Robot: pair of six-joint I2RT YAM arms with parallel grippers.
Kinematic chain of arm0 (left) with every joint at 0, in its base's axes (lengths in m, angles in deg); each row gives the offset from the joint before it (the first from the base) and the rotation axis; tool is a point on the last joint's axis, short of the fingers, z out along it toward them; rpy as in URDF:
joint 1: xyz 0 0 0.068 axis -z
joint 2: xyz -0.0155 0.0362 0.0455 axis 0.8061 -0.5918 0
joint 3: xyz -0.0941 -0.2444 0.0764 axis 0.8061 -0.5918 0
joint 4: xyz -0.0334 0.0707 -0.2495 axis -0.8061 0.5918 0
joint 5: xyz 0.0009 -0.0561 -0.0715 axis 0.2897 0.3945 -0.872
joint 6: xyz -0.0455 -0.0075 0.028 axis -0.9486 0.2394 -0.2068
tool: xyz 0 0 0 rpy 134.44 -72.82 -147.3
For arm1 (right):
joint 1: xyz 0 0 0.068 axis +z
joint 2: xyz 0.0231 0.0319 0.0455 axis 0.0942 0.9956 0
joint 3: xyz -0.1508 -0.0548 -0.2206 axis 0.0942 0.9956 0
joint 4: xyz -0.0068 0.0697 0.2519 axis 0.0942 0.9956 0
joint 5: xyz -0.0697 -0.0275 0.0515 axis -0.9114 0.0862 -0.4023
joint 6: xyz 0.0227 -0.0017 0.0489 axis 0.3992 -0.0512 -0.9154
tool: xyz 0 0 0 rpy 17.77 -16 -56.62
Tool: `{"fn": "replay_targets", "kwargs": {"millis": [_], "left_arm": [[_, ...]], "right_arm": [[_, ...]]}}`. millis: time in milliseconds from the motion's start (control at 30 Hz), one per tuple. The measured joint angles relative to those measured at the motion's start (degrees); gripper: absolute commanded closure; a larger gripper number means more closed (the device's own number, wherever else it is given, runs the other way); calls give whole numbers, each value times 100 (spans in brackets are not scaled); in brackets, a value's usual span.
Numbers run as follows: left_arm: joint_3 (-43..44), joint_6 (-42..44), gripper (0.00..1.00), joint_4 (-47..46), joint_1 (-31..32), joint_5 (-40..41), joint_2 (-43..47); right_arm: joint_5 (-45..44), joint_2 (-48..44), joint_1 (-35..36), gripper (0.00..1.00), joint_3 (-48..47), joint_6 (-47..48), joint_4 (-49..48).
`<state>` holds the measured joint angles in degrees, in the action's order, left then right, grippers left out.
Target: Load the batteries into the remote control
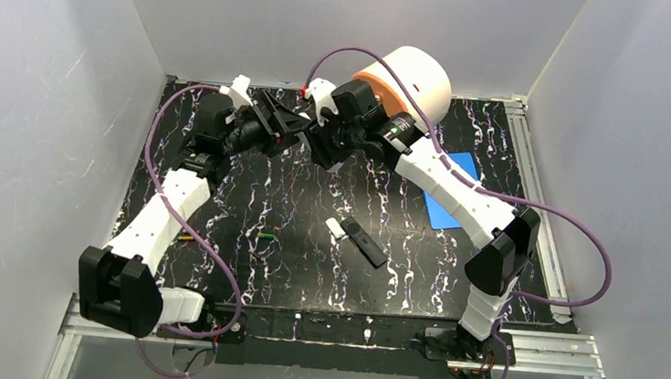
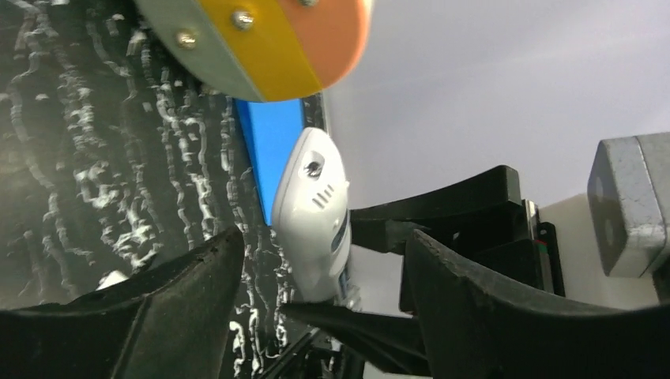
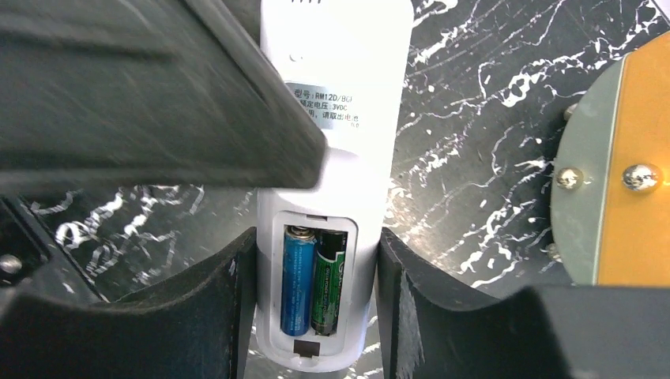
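A black worktop (image 1: 249, 191) veined with white fills the floor of a booth with plain white walls (image 1: 44, 127). Metal rails (image 1: 556, 348) run along its near and right edges. Toward the far side the right fingers (image 3: 205, 316) pinch a white remote (image 3: 348, 79). Its compartment is open, with two batteries (image 3: 298, 276), one blue and one green, side by side inside. The left fingers (image 2: 158, 316) are spread just beside it, gripping nothing. A loose green battery (image 1: 265, 236) lies mid-worktop, near a black remote (image 1: 366, 243). A blue sheet (image 1: 439, 215) lies to the right, and a white drum (image 1: 415, 73) stands at the back.
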<state>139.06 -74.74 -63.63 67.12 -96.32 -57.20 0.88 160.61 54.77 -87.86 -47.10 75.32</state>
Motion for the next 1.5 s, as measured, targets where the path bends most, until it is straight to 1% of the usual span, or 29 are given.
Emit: {"fn": "replay_targets", "kwargs": {"millis": [33, 67, 100, 200, 333, 400, 533, 633, 733, 900, 1000, 1133, 1233, 1300, 1333, 1400, 1500], "left_arm": [[-2, 111, 22, 251, -13, 74, 83], [-15, 223, 16, 498, -46, 160, 175], [-39, 332, 14, 732, -103, 232, 271], [-221, 669, 11, 1375, -380, 492, 664], [-313, 1113, 9, 2415, -789, 1045, 1154], [-310, 1327, 9, 2929, -885, 1419, 1377], [-299, 1596, 10, 3853, -925, 2079, 1733], [-299, 1679, 9, 4367, -935, 2450, 1897], [-299, 1725, 9, 4695, -946, 2682, 2022], [-291, 1838, 10, 4948, -955, 2872, 2186], [-271, 1897, 11, 4979, -955, 2898, 2184], [-271, 1971, 11, 4903, -955, 2806, 2164], [-269, 2011, 11, 4809, -955, 2695, 2111], [-269, 2028, 11, 4752, -955, 2645, 2070], [-269, 2041, 11, 4732, -955, 2618, 2050], [-269, 2059, 11, 4717, -955, 2594, 2024], [-269, 2070, 11, 4699, -955, 2568, 1989]], "right_arm": [[-20, 0, -4, 83, 50, 127, 20], [-33, 7, -17, 83, 74, 260, 83], [-42, 24, -24, 83, 87, 387, 144], [-35, 98, -55, 84, 192, 734, 229], [46, 417, -66, 84, 361, 1180, 350], [151, 708, -74, 84, 420, 1377, 428], [328, 1307, -66, 84, 448, 1591, 560], [470, 1700, -7, 85, 444, 1674, 573], [527, 2068, 170, 85, 387, 1698, 562], [623, 2546, 522, 84, 286, 1700, 564], [669, 2623, 697, 80, 273, 1703, 557], [743, 2634, 798, 70, 269, 1703, 533], [732, 2636, 826, 59, 269, 1703, 531], [723, 2636, 837, 48, 269, 1700, 529], [721, 2636, 841, 45, 273, 1696, 527], [697, 2636, 844, 41, 289, 1687, 509], [660, 2632, 852, 38, 297, 1668, 501]]}}
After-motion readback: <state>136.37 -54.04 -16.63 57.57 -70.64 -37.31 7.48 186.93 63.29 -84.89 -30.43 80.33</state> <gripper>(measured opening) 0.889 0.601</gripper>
